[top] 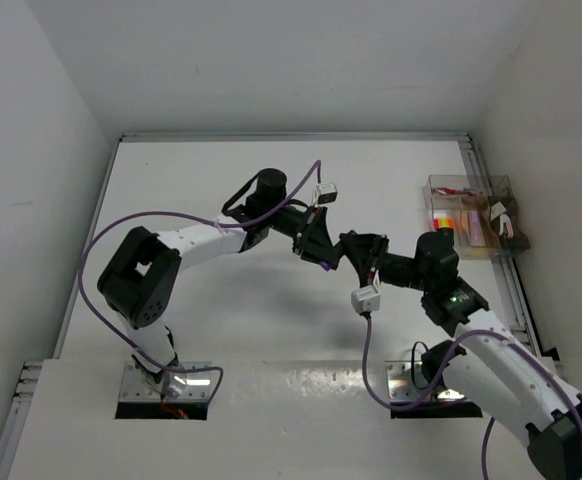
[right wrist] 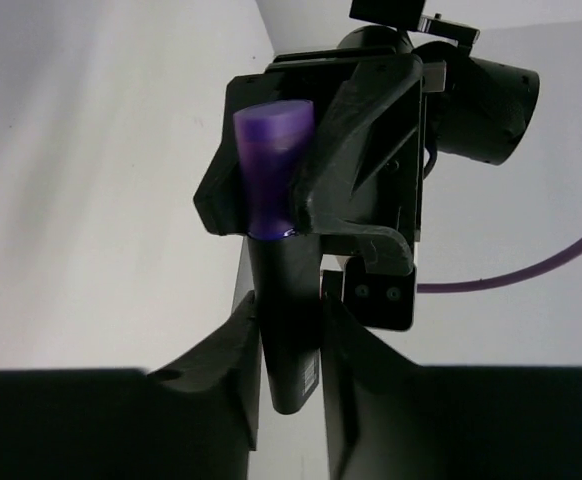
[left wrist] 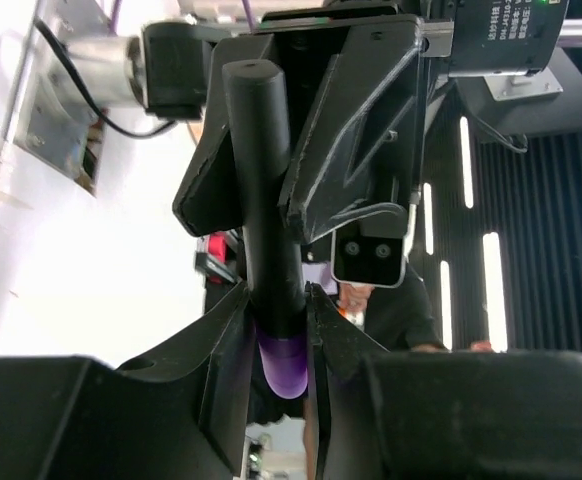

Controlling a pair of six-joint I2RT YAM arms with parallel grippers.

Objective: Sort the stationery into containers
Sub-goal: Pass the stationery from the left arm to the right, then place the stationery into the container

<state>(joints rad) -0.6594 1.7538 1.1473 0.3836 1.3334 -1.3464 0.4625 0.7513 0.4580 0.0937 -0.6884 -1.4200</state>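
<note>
Pinching one black highlighter with a purple cap (right wrist: 271, 170) from opposite ends, the two arms meet above the middle of the white table (top: 201, 180). Nearest the right wrist camera, the right gripper (right wrist: 289, 320) has its fingers drawn in tight on the black barrel. Farther along the pen, the cap sits between the fingers of the left gripper (left wrist: 279, 315), which press where purple meets black. From above, the tabletop stretches wide to the left of the joined grippers and beyond them, up to the rail at the far edge. Farther right, well apart from the pen, a clear rectangular plastic tray (top: 501, 185) sits by the table's right edge, holding red pens, a pack of bright sticky tabs and a flat pink block (top: 443, 222). White walls close the left, far and right sides.
</note>
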